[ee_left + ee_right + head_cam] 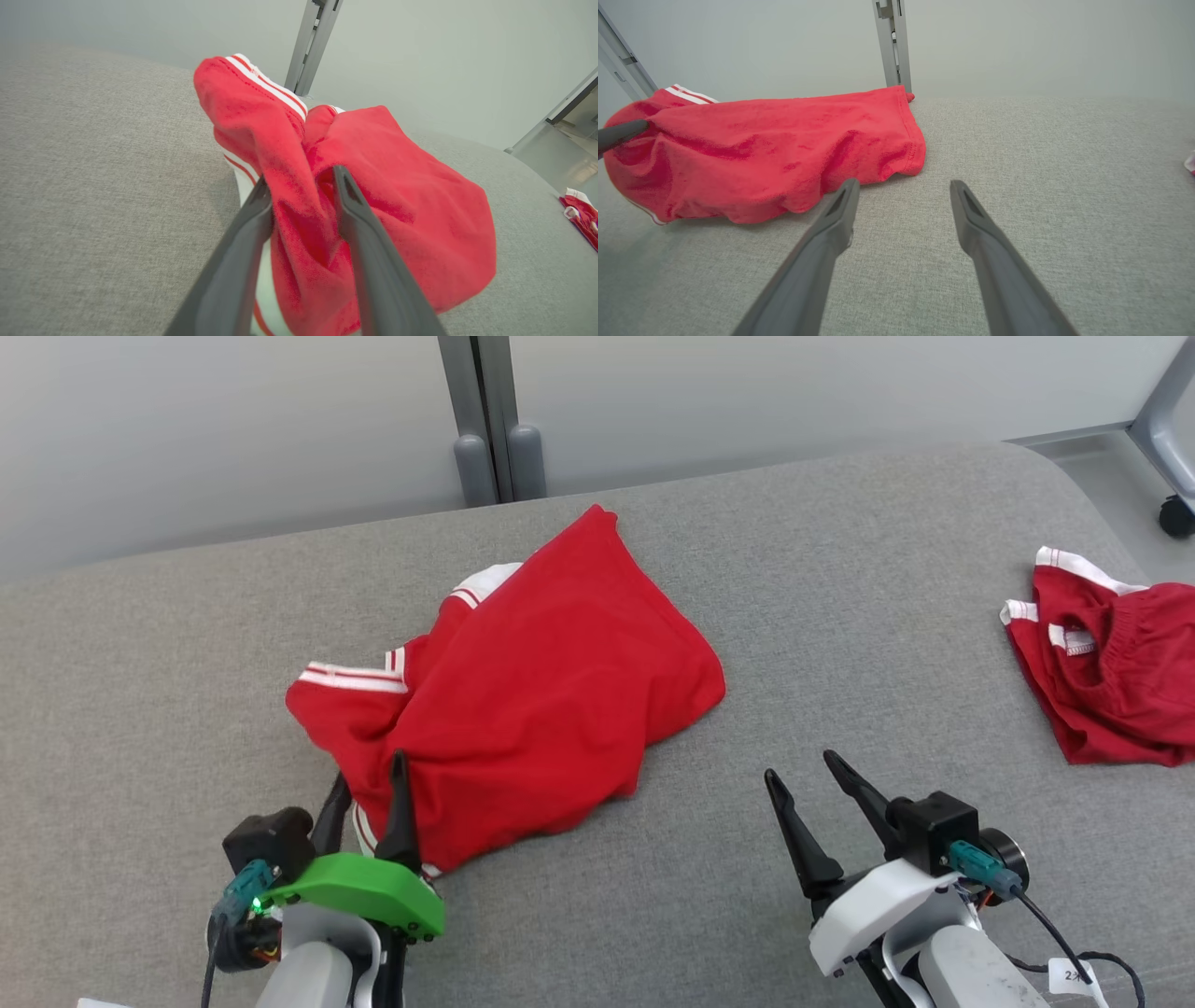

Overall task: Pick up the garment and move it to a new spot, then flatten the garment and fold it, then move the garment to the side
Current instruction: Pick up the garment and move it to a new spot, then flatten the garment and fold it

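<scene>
The garment (541,691), a red jersey shirt with white striped trim, lies crumpled in a mound on the grey padded surface (140,709), left of centre. My left gripper (370,770) is at the mound's near left edge. In the left wrist view its fingers (300,176) stand apart, with a raised fold of the garment (411,196) between them. My right gripper (799,765) hovers open and empty over bare surface to the right of the shirt. In the right wrist view it (904,183) sits just short of the garment (775,144). No letters or number show on the shirt.
A smaller bunched red cloth (1111,663) with white trim lies at the far right edge of the surface. A grey post (495,429) stands against the pale wall behind. A caster wheel (1176,515) sits on the floor at top right.
</scene>
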`<state>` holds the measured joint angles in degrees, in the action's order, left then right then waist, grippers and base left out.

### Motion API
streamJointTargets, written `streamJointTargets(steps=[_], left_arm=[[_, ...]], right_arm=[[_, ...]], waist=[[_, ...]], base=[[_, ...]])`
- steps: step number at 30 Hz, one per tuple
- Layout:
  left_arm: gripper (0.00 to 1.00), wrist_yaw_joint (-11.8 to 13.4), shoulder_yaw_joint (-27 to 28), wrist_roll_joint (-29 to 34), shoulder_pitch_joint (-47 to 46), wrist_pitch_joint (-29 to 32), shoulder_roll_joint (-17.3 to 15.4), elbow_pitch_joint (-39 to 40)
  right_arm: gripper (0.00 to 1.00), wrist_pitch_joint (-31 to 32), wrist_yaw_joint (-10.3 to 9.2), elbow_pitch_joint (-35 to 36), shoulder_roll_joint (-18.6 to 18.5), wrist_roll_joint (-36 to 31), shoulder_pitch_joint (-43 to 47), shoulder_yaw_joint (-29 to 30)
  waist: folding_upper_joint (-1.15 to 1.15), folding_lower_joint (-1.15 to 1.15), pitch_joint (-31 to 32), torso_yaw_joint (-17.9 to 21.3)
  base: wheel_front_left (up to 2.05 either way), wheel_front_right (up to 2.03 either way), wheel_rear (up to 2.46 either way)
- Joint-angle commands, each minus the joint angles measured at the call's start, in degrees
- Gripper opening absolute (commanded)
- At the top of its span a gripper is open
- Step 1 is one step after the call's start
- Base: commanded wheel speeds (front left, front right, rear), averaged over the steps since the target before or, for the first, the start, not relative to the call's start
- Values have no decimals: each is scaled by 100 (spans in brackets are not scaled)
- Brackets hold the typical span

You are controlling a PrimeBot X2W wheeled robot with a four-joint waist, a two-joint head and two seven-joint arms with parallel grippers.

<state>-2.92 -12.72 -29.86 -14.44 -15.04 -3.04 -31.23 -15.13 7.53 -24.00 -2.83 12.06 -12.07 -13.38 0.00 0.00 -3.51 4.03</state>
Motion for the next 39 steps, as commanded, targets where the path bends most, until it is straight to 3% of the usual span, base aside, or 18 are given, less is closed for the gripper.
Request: streamJointTargets(steps=[1,6,10,18,27,39], left_arm=[[100,87,107,184,149,-17,-11,111],[100,349,443,883,611,-16,-1,549],[100,407,544,1293,942,-10,3,846],[100,550,354,1801,1274,-10,1,1183],[100,515,72,1754,953,-10,2,1225],[100,506,-340,1501,506,-10,2,1289]], right_arm=[[100,0,-9,-20,-21,7,105,3],[100,0,-9,-33,-21,24,186,3],[100,0,-9,-41,-21,47,241,-3],[100,0,-9,-84,-21,-22,246,75],[100,0,-9,-424,-21,-161,-535,263],[100,0,-9,-2045,-20,-398,-1915,857]], waist=[[0,0,87,-11],[0,0,191,9],[0,0,223,25],[0,0,146,-73],[0,0,-321,-462],[0,0,-957,-1223]], base=[[0,0,0],[0,0,0],[0,0,0],[0,0,0],[0,0,0],[0,0,0]])
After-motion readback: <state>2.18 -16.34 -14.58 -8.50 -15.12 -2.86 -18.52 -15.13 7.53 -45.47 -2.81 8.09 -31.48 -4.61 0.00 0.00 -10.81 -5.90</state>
